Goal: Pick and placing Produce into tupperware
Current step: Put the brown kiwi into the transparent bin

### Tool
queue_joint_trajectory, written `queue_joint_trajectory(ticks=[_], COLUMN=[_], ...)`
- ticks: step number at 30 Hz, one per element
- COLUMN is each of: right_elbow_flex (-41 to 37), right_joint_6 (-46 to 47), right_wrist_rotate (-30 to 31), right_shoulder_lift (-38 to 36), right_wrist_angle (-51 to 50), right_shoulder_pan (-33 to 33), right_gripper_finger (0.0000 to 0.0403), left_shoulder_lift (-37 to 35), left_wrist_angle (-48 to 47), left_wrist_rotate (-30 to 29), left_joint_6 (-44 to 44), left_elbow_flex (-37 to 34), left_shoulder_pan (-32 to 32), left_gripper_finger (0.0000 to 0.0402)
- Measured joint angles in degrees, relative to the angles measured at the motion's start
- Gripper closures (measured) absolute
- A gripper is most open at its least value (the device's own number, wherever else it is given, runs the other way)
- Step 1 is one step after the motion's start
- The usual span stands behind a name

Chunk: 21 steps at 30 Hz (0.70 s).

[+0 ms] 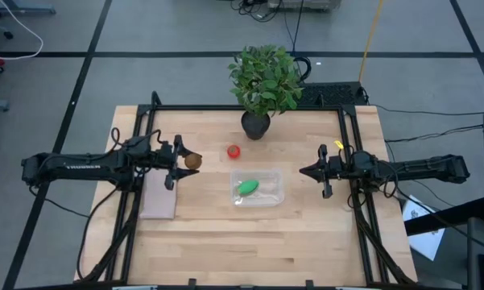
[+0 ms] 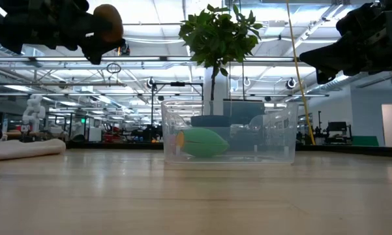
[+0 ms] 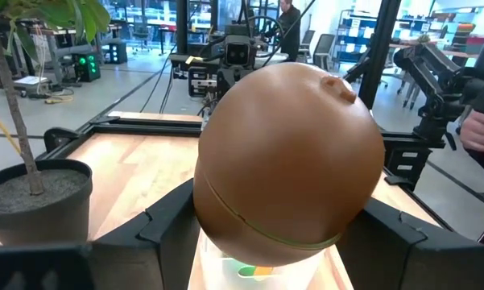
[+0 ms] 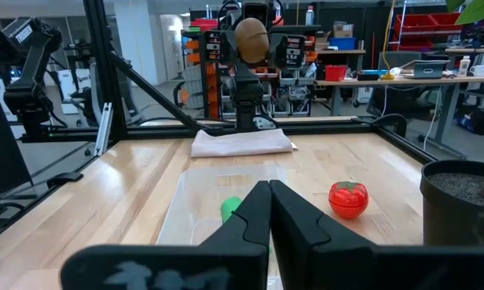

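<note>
The left claw (image 1: 179,162) grips the brown kiwi (image 1: 192,161) aloft, the tupperware (image 1: 258,188) lying toward four o'clock. It should centre over the free space beside the green piece (image 1: 247,187) before lowering; the right claw (image 1: 306,171) waits closed.

No text can be read: pale lettering runs along the left arm (image 1: 84,166), too small to make out.

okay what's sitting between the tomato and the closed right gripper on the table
Nothing. In the high view the stretch of wood from the red tomato across to the shut right gripper is bare; the tupperware sits nearer the front edge, clear of that line.
</note>
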Motion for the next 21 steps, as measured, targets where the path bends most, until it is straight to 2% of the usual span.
queue_joint_trajectory(ticks=[9,14,21], right_elbow_flex=[-0.01,0.00,-0.01], right_joint_6=[-0.01,-0.02,-0.02], right_wrist_rotate=[0.01,0.01,0.01], right_shoulder_lift=[0.00,0.00,0.00], right_wrist_angle=[0.02,0.02,0.24], right_shoulder_pan=[0.00,0.00,0.00], right_gripper_finger=[0.0403,0.0403,0.0403], left_shoulder_lift=[0.02,0.12,1.81], left_wrist_angle=[-0.02,-0.13,-0.25], left_wrist_rotate=[-0.04,-3.00,-3.06], left_joint_6=[-0.57,-2.72,-3.38], left_elbow_flex=[0.02,0.15,3.72], left_shoulder_pan=[0.00,0.00,0.00], left_gripper_finger=[0.0160,0.0160,0.0161])
